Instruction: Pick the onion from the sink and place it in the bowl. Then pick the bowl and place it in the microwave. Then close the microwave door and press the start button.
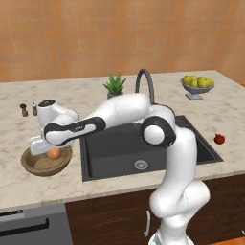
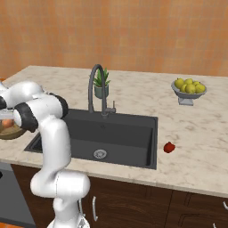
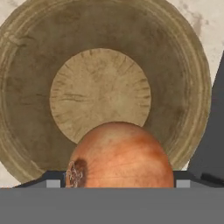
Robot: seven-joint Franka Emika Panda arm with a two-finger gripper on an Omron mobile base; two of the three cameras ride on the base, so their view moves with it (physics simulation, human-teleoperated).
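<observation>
My gripper point(image 1: 52, 154) is shut on the onion point(image 1: 55, 153), an orange-tan ball that hangs just above the wooden bowl point(image 1: 36, 166) on the counter left of the sink point(image 1: 139, 154). In the hand view the onion point(image 3: 120, 155) sits between the two fingertips point(image 3: 53, 181), touching both, with the bowl point(image 3: 26, 96) spread out below it. In the right base view the bowl point(image 2: 10, 132) and the onion point(image 2: 6, 123) peek in at the left edge, behind my arm. The black sink point(image 2: 120, 131) holds nothing but its drain. The microwave and its door are out of view.
A dark arched faucet point(image 1: 146, 82) and a potted plant point(image 1: 115, 86) stand behind the sink. A small red fruit point(image 1: 219, 139) lies right of the sink, with a grey bowl of yellow-green fruit point(image 1: 197, 87) behind it. Two shakers point(image 1: 27, 110) stand at the far left.
</observation>
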